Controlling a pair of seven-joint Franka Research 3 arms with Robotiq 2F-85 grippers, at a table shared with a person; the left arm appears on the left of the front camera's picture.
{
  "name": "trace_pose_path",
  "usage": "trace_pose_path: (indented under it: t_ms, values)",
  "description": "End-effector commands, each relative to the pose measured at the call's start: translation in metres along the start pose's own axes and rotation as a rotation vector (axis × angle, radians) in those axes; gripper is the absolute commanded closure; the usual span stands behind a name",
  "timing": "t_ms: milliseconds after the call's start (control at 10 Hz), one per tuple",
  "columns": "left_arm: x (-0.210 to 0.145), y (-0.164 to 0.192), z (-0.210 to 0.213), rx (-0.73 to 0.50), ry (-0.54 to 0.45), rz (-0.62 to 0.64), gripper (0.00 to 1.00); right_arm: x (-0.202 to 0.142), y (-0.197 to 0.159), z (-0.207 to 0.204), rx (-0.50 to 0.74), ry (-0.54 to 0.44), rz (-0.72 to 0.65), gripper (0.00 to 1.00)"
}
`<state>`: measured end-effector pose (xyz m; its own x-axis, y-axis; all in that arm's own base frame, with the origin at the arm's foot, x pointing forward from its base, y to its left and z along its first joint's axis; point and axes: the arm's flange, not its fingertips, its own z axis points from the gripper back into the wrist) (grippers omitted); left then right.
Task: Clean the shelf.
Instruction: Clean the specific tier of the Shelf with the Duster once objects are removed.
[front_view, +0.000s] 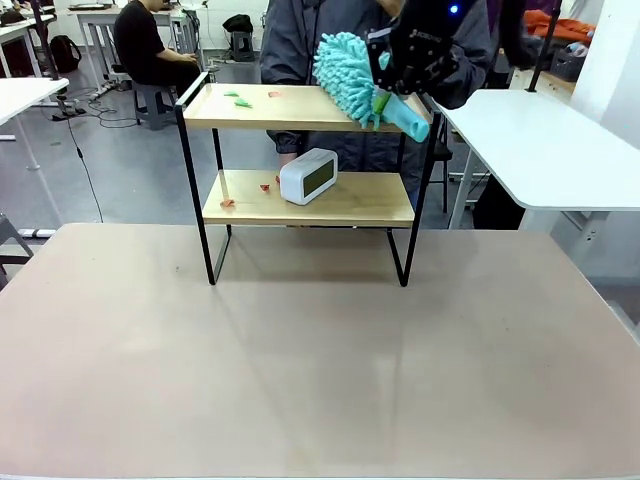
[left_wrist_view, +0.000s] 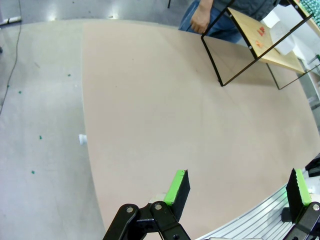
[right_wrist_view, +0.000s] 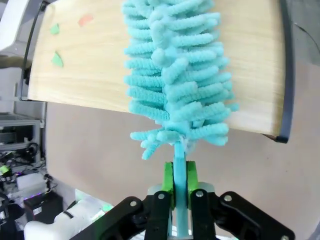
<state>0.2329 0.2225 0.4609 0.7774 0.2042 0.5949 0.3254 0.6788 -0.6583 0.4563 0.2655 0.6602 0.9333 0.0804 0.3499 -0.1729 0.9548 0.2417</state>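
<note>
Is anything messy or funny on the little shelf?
Yes. Little green and red scraps litter the top board of the shelf, and more red scraps lie on the lower board beside the white clock, which sits turned at an angle.

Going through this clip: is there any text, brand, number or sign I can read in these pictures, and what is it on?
No text can be read in any view.
Clock on the lower board of the shelf: the display is too dark and small to make out digits.
Duster: no label or print shows on it.
</note>
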Motion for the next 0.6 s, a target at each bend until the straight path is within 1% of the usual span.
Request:
trace_pose_path:
  t_ms: [0,100,200,300,500]
  values:
    - [0.001,-0.001,-0.001,-0.017,-0.019,-0.022,0.00,0.017,0.020,-0.001,0.072,-0.020,0.062,1.00]
    - [0.001,-0.001,-0.001,-0.017,-0.019,-0.022,0.00,0.020,0.030,-0.006,0.079,-0.014,0.096,1.00]
    - [0.001,-0.001,-0.001,-0.017,-0.019,-0.022,0.00,0.021,0.037,-0.008,0.127,0.008,0.141,1.00]
    - [0.001,-0.001,-0.001,-0.017,-0.019,-0.022,0.00,0.020,0.041,-0.009,0.154,0.029,0.180,1.00]
    - [0.001,-0.001,-0.001,-0.017,-0.019,-0.022,0.00,0.017,0.044,-0.012,0.166,0.072,0.229,1.00]
